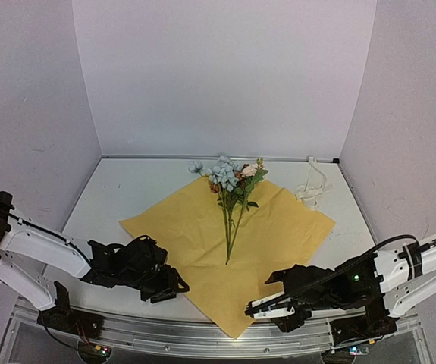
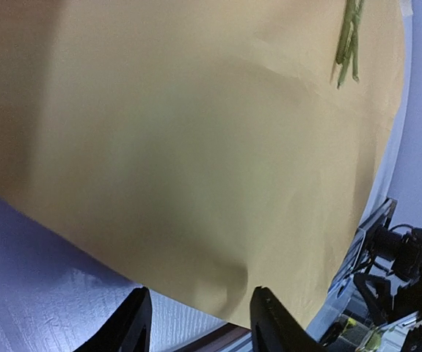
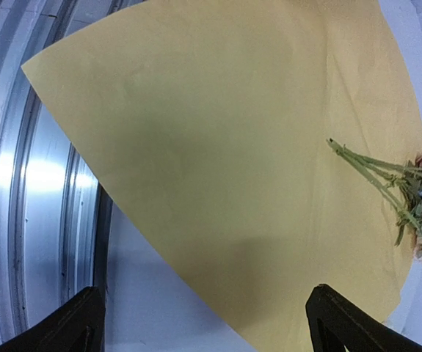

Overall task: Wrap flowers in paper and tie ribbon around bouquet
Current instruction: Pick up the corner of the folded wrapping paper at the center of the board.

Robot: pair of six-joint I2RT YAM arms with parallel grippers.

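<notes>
- Lying in the middle of the surface [image 1: 119,189], the paper [image 1: 195,227] carries the flowers [image 1: 229,182], blooms toward the far edge.
- Ribbon [image 1: 311,186] sits near the far-right corner.
- Left claw [image 1: 174,290], right claw [image 1: 257,297] — both released, by the paper's near edges.

— Which colour is seen on the paper [image 1: 191,235]?
— A plain mustard yellow is shown on the upturned face; no print is seen.
— And on the flowers [image 1: 225,176]?
— Pale blue blooms are mixed with a little pink and white; the stems [image 1: 227,235] are green.
— Is the ribbon [image 1: 312,186] patterned?
— Only cream-white can be made out; any print is too small to be told.
— And the rest?
— The table [image 1: 119,197] is white, the walls [image 1: 218,76] pale lilac-grey, the rail [image 1: 164,334] bare silver. The arms [image 1: 39,250] are cased in white; the left gripper [image 1: 172,292] and right gripper [image 1: 257,309] are black.
</notes>
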